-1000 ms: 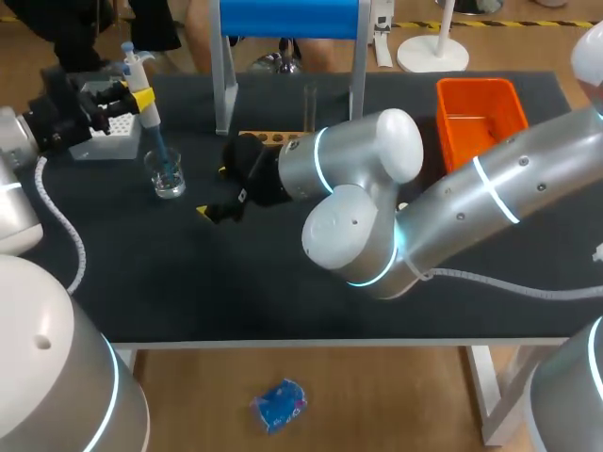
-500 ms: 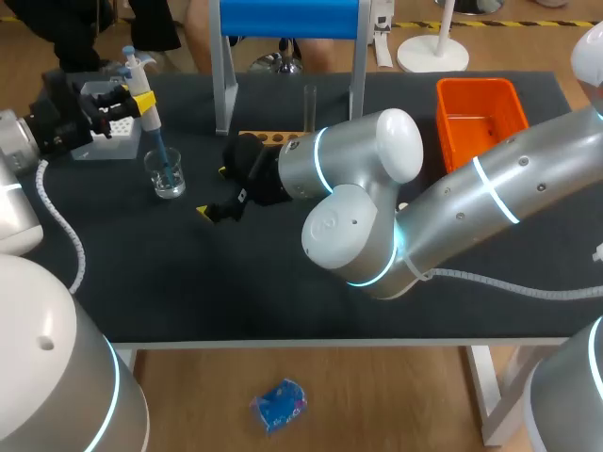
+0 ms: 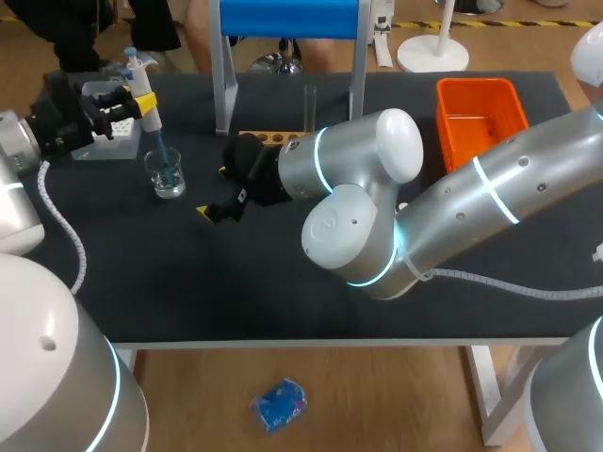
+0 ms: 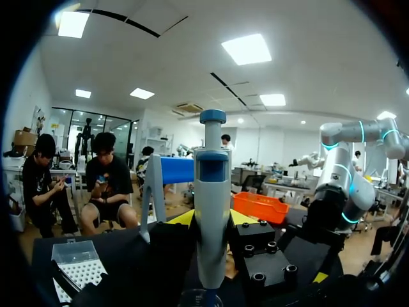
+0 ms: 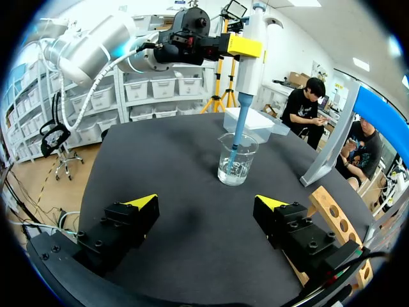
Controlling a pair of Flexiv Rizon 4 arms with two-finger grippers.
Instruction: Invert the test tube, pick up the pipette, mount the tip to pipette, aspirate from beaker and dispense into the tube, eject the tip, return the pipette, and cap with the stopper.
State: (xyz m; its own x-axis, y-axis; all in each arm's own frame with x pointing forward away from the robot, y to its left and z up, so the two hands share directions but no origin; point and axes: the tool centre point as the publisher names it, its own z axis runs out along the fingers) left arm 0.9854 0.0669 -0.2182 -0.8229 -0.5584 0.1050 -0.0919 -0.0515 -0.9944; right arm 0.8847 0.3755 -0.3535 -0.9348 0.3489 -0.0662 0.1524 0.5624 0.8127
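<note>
1. Left pincer point(image 3: 141, 99) is clamped on the pipette point(image 3: 151, 121), holding it nearly upright over the beaker point(image 3: 168, 177).
2. The blue tip point(image 5: 238, 144) dips into the beaker's liquid (clear and shallow).
3. Right pincer point(image 5: 206, 203) hangs with fingers spread wide, low over the counter point(image 3: 283, 282), near the beaker and facing it.
4. Test tube point(image 3: 310, 105) stands upright in the wooden rack point(image 3: 267, 138).

White pipette point(image 3: 152, 121), upright at far left, dips its blue tip point(image 3: 162, 158) into the clear beaker point(image 3: 171, 186), which holds a little liquid. Glass tube point(image 3: 309, 105) stands upright in the far-middle rack point(image 3: 267, 138).
</note>
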